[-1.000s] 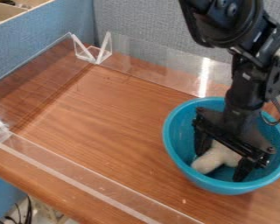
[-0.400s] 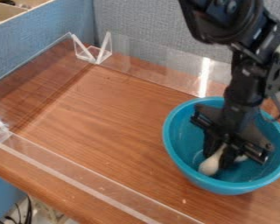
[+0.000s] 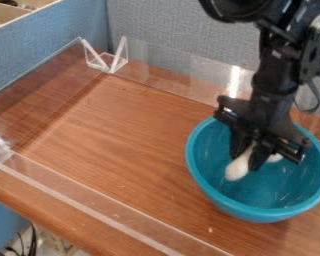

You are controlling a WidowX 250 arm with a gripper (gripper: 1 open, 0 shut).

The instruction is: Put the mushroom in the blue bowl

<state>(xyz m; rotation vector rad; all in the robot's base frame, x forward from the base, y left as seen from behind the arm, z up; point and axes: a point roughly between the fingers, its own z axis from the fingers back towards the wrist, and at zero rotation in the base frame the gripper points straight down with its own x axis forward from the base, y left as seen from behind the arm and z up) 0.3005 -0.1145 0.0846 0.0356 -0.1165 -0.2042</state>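
The blue bowl [image 3: 280, 196] stands on the wooden table at the right. My gripper [image 3: 260, 157] hangs over it, pointing straight down, with its jaws shut on the mushroom [image 3: 239, 166]. The cream-white mushroom sticks out to the lower left of the fingers, lifted clear of the bowl's floor and still within its rim. Its upper end is hidden behind the fingers.
A low clear acrylic wall [image 3: 69, 190] fences the wooden tabletop [image 3: 116, 125] along the front and left, with clear brackets [image 3: 107, 56] at the far corner. A blue partition [image 3: 43, 55] and a wooden box stand at the back left.
The open jaws, down in the bowl around the mushroom, have shut on it. The gripper has since risen, lifting the mushroom off the bowl's floor.
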